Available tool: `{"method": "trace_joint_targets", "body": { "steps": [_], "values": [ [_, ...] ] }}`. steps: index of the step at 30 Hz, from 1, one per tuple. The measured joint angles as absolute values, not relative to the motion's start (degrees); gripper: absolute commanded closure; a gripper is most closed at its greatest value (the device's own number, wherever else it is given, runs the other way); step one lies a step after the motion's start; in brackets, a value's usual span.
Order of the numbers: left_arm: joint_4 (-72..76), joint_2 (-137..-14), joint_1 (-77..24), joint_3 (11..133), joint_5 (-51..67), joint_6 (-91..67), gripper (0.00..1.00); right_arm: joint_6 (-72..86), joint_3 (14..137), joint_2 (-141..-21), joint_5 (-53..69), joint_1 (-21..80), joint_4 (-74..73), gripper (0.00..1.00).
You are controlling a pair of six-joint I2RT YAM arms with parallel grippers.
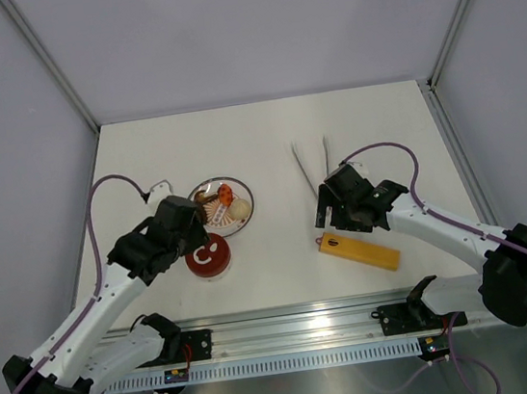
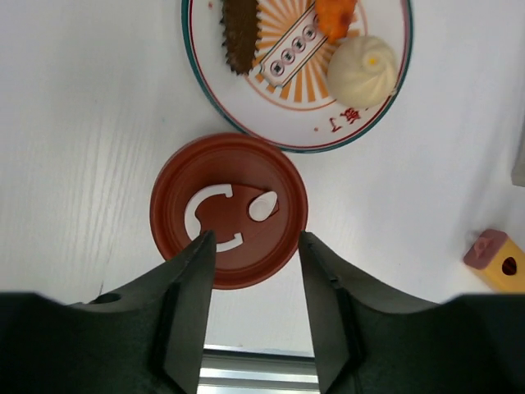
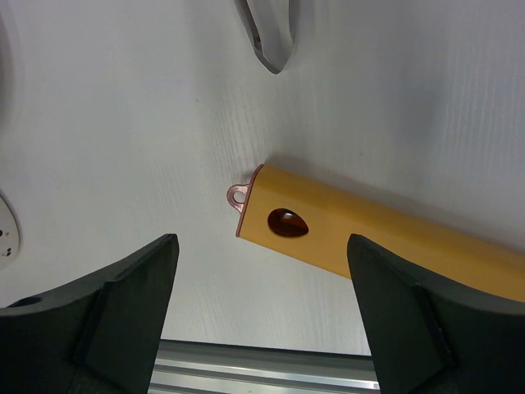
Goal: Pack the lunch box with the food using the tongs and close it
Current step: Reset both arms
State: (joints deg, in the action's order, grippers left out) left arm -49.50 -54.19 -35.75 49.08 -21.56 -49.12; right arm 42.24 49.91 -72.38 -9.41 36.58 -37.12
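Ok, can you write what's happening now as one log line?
left gripper: open over lid | right gripper: open above yellow bar | tongs: not held | food: on plate

Left arm (image 1: pixel 93 302) runs forward from its base and angles inward, wrist pitched down. Left claw (image 2: pixel 253 238) points down, jaws partly apart with a clear gap, nothing between them. Right arm (image 1: pixel 442 222) reaches forward and leftward from its base, wrist also down. Right claw (image 3: pixel 261 240) stands wide, fingers (image 3: pixel 123 304) well apart, gripping nothing.
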Motion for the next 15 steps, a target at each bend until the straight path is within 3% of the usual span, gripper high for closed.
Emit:
{"method": "trace_joint_targets", "body": {
  "steps": [2,15],
  "values": [
    [-49.6,-52.6,-35.7,50.7,-22.3,-48.0,0.44,42.4,49.9,-72.3,-9.8,36.6,-37.2,0.01],
    [-49.2,-51.7,-35.7,63.5,-23.2,-34.9,0.03,42.6,56.1,-67.2,-21.3,36.6,-46.7,0.0]
  ]
}}
